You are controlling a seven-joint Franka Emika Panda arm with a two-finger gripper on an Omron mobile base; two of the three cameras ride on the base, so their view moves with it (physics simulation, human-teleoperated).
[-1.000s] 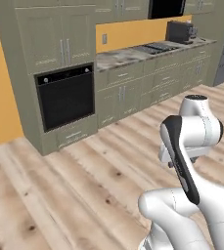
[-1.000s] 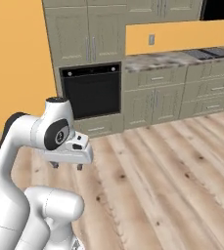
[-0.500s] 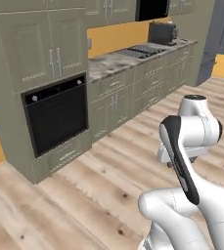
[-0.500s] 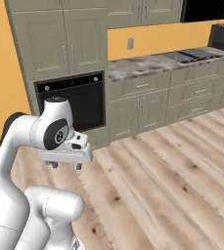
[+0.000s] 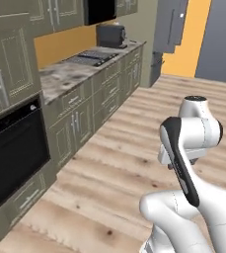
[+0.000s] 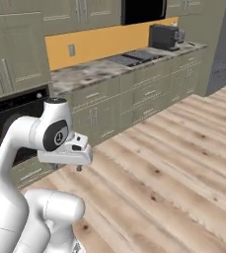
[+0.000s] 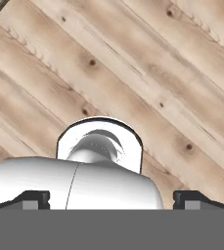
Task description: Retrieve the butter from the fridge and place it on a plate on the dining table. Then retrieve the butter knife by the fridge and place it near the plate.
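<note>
Wooden floorboards (image 7: pixel 147 63) run under the gripper (image 7: pixel 111 199), which hangs tucked close to the robot's body, pointing down; in the hand view its two dark fingertips (image 7: pixel 33 199) sit far apart at the lower left and lower right, so the jaws stand wide open with nothing between them. In the right base view the hand (image 6: pixel 67 154) shows at left centre, and in the left base view the folded arm (image 5: pixel 188 143) fills the lower right. Beyond it, a black oven (image 5: pixel 11 158) sits at the left edge, then a run of olive cabinets under a speckled counter (image 5: pixel 70 71) with a cooktop (image 5: pixel 92 57) and a dark coffee machine further back. Farthest off, at the upper right of the left base view, stands the tall grey fridge (image 5: pixel 169 24), its upper doors open. It lies well ahead of the hand, across open floor, so the base likely must drive there before any reaching. Butter, knife, plate and table cannot be made out.
</note>
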